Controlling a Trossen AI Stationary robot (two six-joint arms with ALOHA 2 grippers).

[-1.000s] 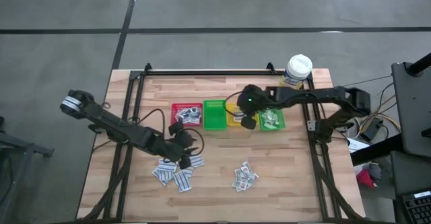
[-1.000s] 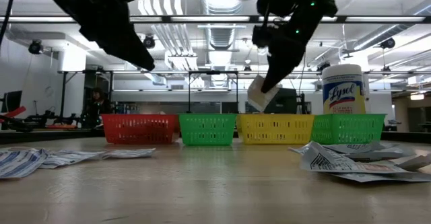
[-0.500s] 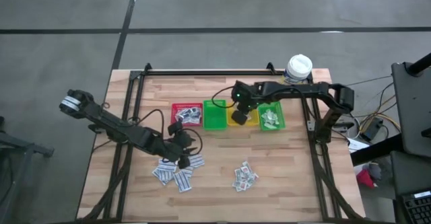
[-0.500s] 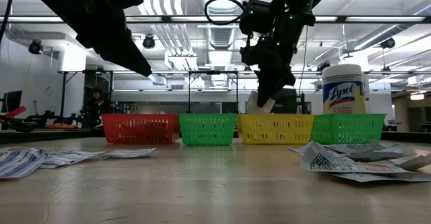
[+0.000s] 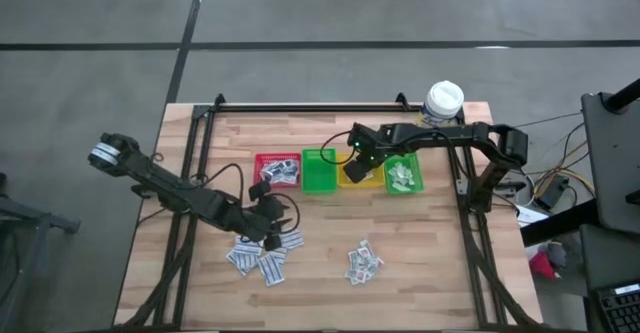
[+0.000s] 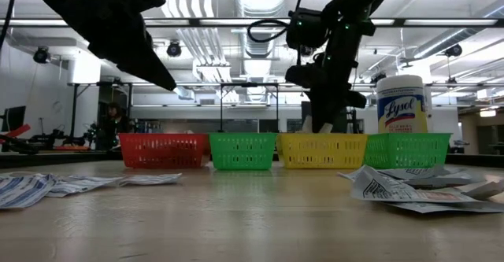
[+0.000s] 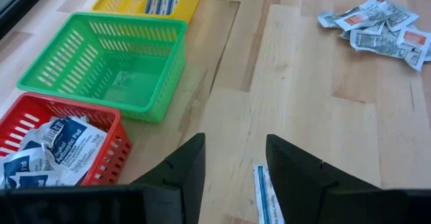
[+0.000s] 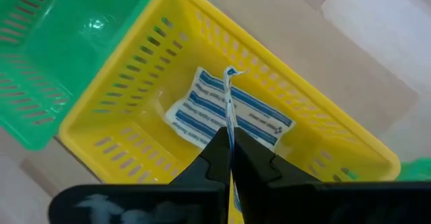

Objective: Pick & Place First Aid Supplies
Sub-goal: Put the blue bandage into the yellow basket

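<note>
Yellow bin (image 8: 316, 146): right gripper (image 8: 229, 158) above it, jaws clamped on a packet (image 8: 229, 99); one lies inside. Left gripper (image 7: 232, 167) hovers, jaws parted, over a bench pile (image 5: 262, 255). Two piles remain unsorted; red bin (image 7: 40, 150) holds some.

Red bin (image 5: 278, 170), green bin (image 5: 319, 171), bottle (image 5: 442, 104).

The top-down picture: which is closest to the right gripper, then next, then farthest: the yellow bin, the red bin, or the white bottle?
From the right gripper, which pinches a packet:
1. Yellow bin: right under it, middle of the row.
2. Red bin: at the row's left end.
3. White bottle: at the back right corner. It is only a little farther than the red bin.
</note>
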